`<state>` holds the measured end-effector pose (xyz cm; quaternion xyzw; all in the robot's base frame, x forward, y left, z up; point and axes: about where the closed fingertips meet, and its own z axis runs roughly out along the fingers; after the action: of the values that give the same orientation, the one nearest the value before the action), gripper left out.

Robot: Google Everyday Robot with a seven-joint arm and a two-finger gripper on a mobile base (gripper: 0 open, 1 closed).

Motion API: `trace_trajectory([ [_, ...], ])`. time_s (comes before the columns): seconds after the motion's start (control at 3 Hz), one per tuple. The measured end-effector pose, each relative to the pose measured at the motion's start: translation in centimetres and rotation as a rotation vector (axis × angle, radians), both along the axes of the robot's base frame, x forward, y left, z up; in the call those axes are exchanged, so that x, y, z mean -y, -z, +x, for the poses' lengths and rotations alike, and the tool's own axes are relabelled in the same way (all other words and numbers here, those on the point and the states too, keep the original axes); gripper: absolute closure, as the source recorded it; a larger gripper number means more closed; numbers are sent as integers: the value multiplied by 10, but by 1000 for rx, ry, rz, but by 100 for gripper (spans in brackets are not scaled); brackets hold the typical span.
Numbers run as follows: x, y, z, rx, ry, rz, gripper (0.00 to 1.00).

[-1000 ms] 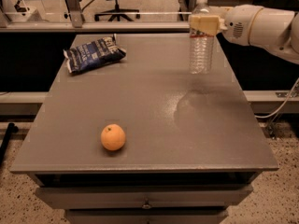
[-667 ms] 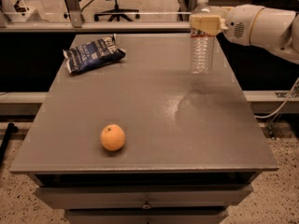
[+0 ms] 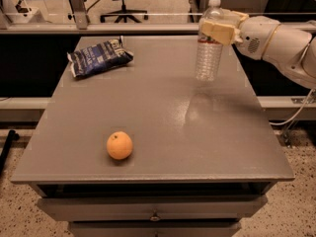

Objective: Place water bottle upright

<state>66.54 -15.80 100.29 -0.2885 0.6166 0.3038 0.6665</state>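
Observation:
The water bottle, clear and ribbed with a white cap, is held upright above the grey table at its far right. My gripper comes in from the right on a white arm and is shut on the bottle's upper part, just below the cap. Its cream fingers wrap the neck above the label band. The bottle's base hangs a little above the tabletop.
A dark blue snack bag lies at the table's far left. An orange sits near the front edge, left of centre. Drawers run below the tabletop. An office chair and a rail stand behind the table.

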Motion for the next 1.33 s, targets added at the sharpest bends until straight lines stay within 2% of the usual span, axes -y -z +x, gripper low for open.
trace_trajectory([
  [0.33,-4,14,-17,128,-81,-46,100],
  [0.67,-7,23,-27,195,-133,-92,100],
  [1.0,-6,33,-35,243,-161,-56,100],
  [1.33,-5,37,-41,283,-175,-5,88],
])
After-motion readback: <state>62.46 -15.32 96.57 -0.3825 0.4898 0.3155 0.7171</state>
